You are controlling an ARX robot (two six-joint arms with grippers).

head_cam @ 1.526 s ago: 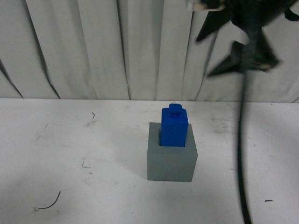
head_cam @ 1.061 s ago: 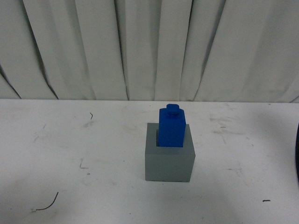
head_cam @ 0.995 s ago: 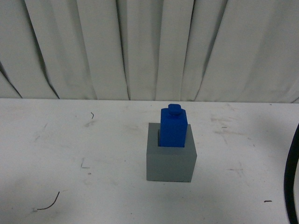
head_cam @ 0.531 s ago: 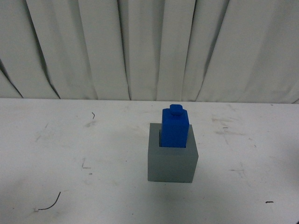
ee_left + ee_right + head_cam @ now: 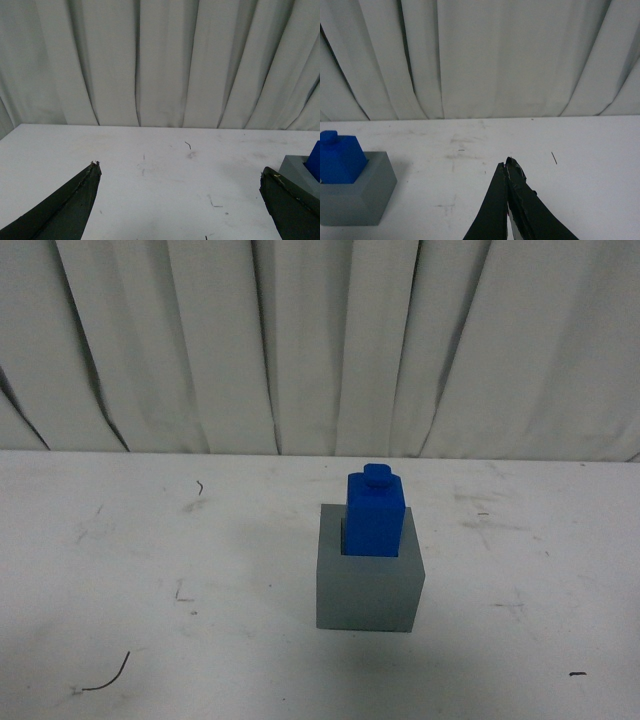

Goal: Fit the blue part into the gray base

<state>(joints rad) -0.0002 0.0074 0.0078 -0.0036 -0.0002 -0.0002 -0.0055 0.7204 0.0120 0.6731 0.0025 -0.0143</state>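
The blue part (image 5: 376, 512) stands upright in the recess of the gray base (image 5: 368, 588) at the middle of the white table, its knob on top. Neither gripper shows in the front view. In the left wrist view my left gripper (image 5: 180, 172) is open and empty over bare table, and the gray base (image 5: 298, 169) and a sliver of the blue part (image 5: 315, 160) show beside one finger. In the right wrist view my right gripper (image 5: 508, 163) is shut and empty, apart from the blue part (image 5: 340, 158) in the gray base (image 5: 362, 195).
The white table (image 5: 150, 570) carries scuff marks and a short dark wire piece (image 5: 108, 676) near its front left. A pleated white curtain (image 5: 300, 340) hangs behind the table's far edge.
The right arm and its cable have withdrawn out of the front view. The blue part stays seated in the gray base, which has not moved.
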